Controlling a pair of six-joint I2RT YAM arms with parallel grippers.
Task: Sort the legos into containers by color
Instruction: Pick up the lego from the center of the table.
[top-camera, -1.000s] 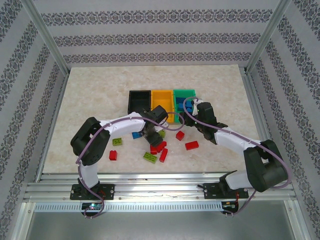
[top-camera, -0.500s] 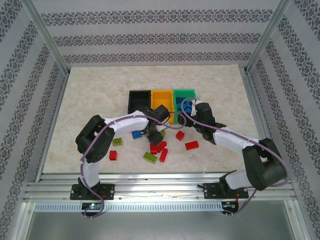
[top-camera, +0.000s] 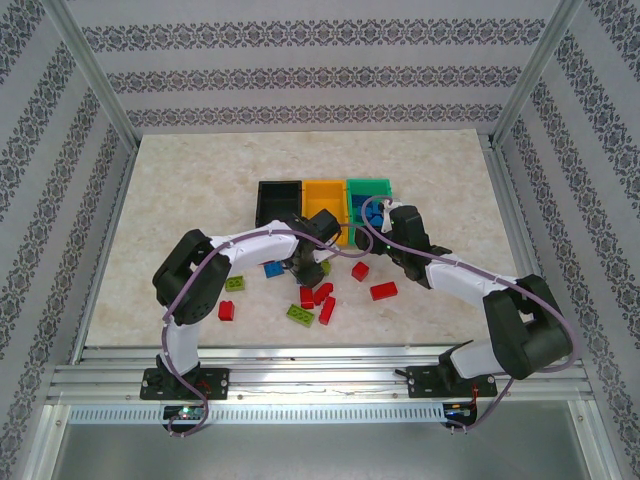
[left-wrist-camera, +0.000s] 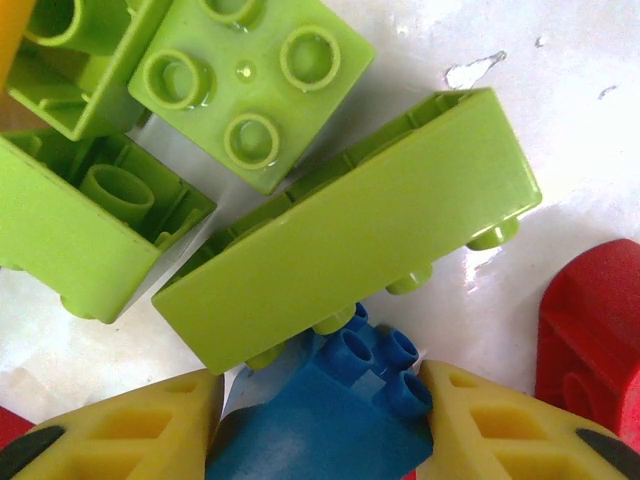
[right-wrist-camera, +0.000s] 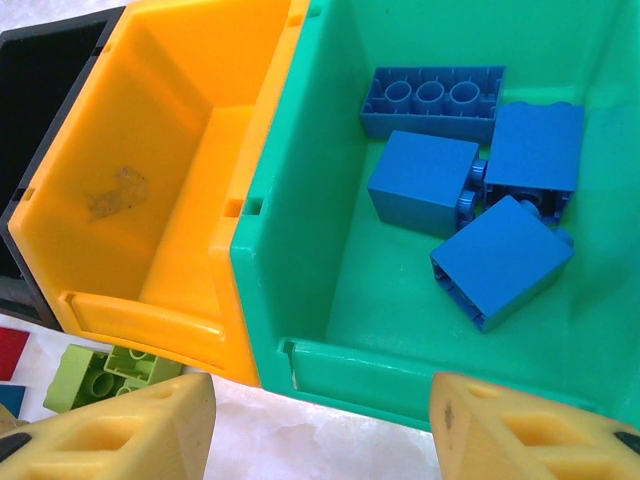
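My left claw pinches the blue brick. I'll lift straight up, clear of that lime brick (just beside it). My right claw hangs open, empty.

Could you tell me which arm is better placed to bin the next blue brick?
Left: the left gripper flanks a blue brick; the right gripper hovers open and empty over the green bin.

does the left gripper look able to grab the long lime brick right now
Probably not yet: a blue brick sits between the fingers of the left gripper, right in front of the long lime brick, so the gap is taken.
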